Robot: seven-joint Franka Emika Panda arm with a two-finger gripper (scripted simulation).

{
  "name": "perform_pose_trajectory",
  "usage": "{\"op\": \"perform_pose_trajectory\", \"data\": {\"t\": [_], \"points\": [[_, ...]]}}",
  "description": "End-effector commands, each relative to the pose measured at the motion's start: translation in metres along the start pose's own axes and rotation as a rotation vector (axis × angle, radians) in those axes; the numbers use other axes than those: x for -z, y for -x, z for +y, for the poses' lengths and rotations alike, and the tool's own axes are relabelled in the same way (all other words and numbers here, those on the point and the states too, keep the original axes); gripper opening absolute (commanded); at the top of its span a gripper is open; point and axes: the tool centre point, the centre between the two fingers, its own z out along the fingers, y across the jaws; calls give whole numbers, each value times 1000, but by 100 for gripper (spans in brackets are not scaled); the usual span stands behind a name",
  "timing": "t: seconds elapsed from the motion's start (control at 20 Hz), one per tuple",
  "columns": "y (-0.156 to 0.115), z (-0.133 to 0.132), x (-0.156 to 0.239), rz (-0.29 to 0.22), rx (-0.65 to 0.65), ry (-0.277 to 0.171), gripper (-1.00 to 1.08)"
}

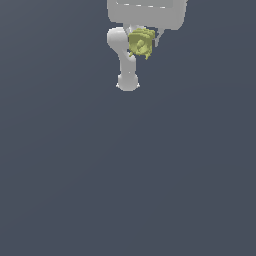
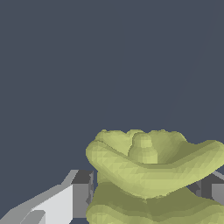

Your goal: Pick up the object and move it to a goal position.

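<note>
Flat, even simulator light; sharp, shadowless, glare-free.

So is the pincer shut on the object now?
Yes: in the wrist view the object sits between both fingers of the pincer.

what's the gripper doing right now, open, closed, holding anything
Gripper: closed on the yellow-green lumpy object, one of its fingers on either side of it; the exterior view shows the object up by the arm.

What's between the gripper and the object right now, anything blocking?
Nothing visible. In the wrist view the yellow-green object sits directly between the gripper fingers, which flank it on both sides. The exterior view shows the object up at the arm. No goal marker shows in either view.
</note>
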Motion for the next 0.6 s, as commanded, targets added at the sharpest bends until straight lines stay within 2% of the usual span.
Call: {"op": "perform_pose_trajectory", "data": {"t": [0.0,0.55], "points": [[1,0,15,-1,0,1,-100],[2,-1,39,-1,0,0,-100]]}}
